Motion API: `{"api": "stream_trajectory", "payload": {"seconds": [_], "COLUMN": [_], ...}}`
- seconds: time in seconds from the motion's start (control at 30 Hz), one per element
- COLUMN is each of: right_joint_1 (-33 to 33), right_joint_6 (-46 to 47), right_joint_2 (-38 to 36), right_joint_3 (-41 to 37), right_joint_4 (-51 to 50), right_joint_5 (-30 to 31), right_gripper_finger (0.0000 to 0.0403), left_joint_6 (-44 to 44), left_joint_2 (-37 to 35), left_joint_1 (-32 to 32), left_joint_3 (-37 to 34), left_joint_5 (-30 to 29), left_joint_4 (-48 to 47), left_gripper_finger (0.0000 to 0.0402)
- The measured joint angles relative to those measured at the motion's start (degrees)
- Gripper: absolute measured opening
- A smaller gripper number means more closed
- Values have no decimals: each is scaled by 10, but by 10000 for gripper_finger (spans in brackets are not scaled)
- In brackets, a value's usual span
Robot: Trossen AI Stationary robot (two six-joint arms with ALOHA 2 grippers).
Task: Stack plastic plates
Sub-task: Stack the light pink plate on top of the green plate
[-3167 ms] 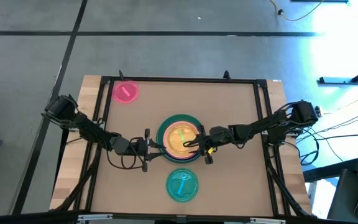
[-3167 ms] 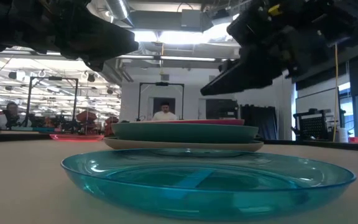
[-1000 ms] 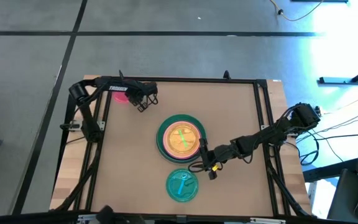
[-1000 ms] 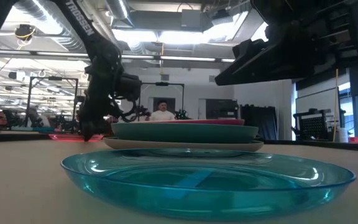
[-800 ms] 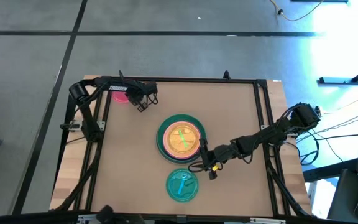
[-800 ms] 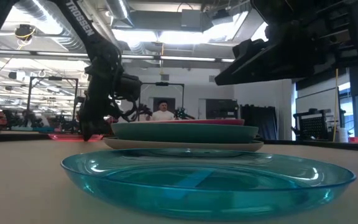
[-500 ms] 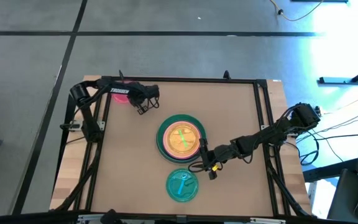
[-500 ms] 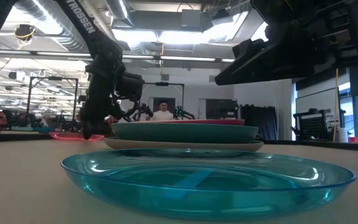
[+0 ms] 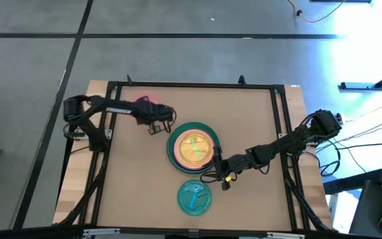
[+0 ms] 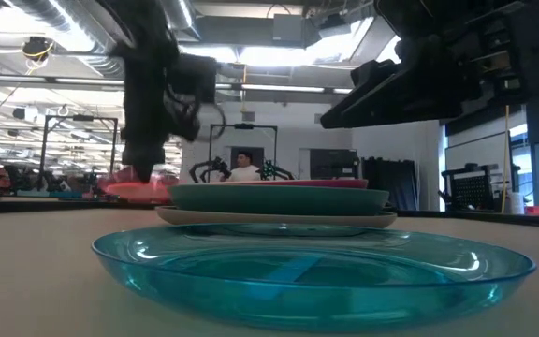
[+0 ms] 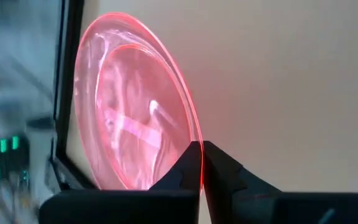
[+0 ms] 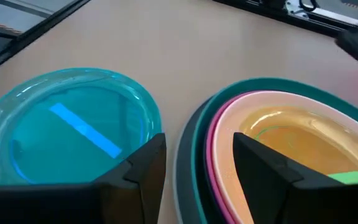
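A stack of plastic plates rests on the table's middle; from the side a teal plate sits on a pale one, with a magenta rim on top. A clear light blue plate lies alone near the front edge. My left gripper is just far-left of the stack, shut on a small pink plate. My right gripper hangs open above the gap between the light blue plate and the stack, touching neither. My left gripper pinches the small pink plate's rim between its two fingers, one on each face of the rim. The fingers come slanting down from above. The plate reaches away from the fingers and is lifted clear of the table.
A black frame runs around the tabletop. Bare table lies left and right of the stack. Beyond the far edge, the low view shows a room with a person at a distance.
My left gripper has gone from the far left corner toward the stack, carrying the small pink plate. The plate lay on the table a second ago; now it is lifted clear and closer to the stack.
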Motion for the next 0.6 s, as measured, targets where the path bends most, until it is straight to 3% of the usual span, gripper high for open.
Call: {"api": "stream_trajectory", "payload": {"seconds": [0.3,0.47,0.6], "right_joint_1": [0,0,0], "right_joint_6": [0,0,0], "right_joint_2": [0,0,0], "right_joint_3": [0,0,0], "right_joint_4": [0,0,-1], "right_joint_5": [0,0,0], "right_gripper_finger": [177,177,177], "left_joint_6": [27,65,117], "left_joint_2": [-92,-106,-101], "left_joint_1": [-145,-215,-257], "left_joint_3": [0,0,0], "left_joint_5": [7,21,82], "left_joint_4": [49,157,268], "left_gripper_finger": [2,2,2]}}
